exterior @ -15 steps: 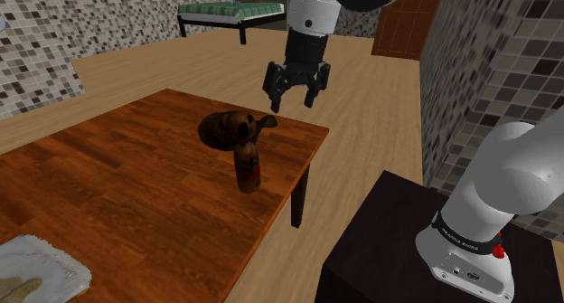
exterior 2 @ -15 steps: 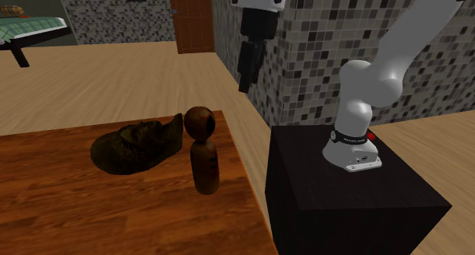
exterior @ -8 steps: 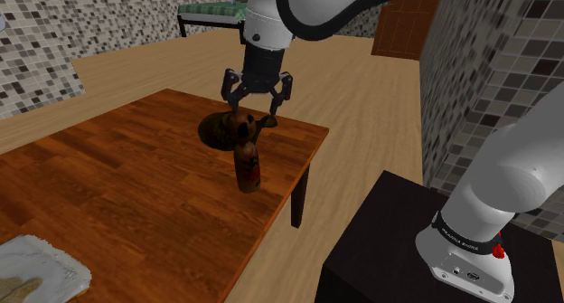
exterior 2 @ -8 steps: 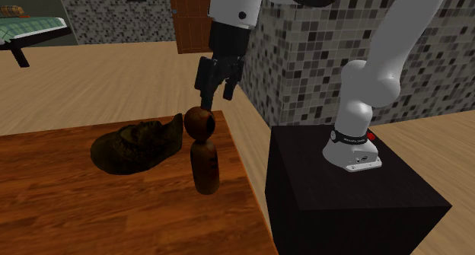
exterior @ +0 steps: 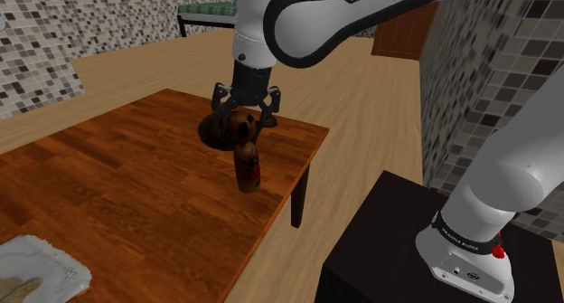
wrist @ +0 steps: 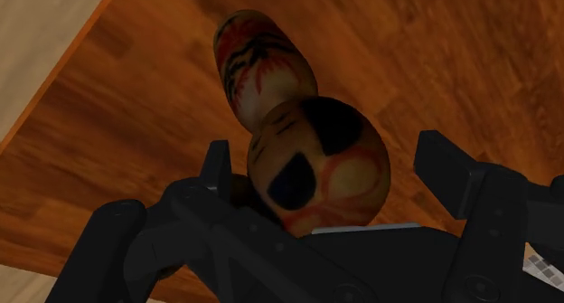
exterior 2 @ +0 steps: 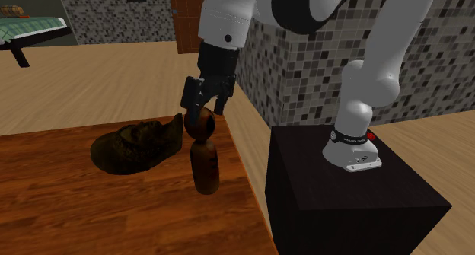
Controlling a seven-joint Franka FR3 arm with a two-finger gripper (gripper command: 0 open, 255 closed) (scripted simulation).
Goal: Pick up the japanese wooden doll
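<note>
Straddling the head of the wooden doll [wrist: 318,161] with the gripper [exterior: 245,118] spread wide, clasping nothing yet. Standing upright at shoulder-view centre, near the table [exterior: 136,184] edge (dark shoe [exterior 2: 133,148] just behind). Next, probably: closing squarely on the head, then lifting.

The arm [exterior: 303,21] carries the white letters "FRANKA" near its top; its base ring's print is unreadable.
</note>
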